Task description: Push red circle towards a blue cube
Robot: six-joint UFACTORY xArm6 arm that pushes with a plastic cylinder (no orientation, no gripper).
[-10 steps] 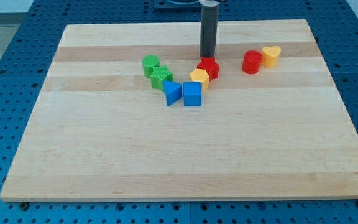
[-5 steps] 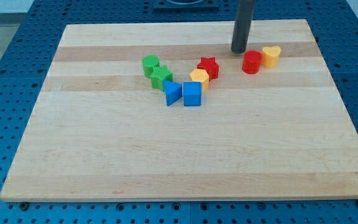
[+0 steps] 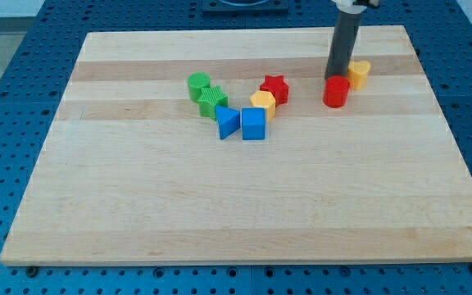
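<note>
My tip sitting at upper edge of red circle, apparently touching it; rod carrying no jaws, so nothing opening or closing. Yellow heart lying just beside rod, toward view's right. Red circle resting on wooden board, well apart from blue cube at view's left. Blue cube touching blue triangle, with yellow block and red star just above. 2 green blocks sitting further left.

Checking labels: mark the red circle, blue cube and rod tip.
red circle (image 3: 335, 93), camera view, front wall
blue cube (image 3: 254, 124), camera view, front face
my tip (image 3: 334, 79), camera view, rod's lower end, just behind the red circle
</note>
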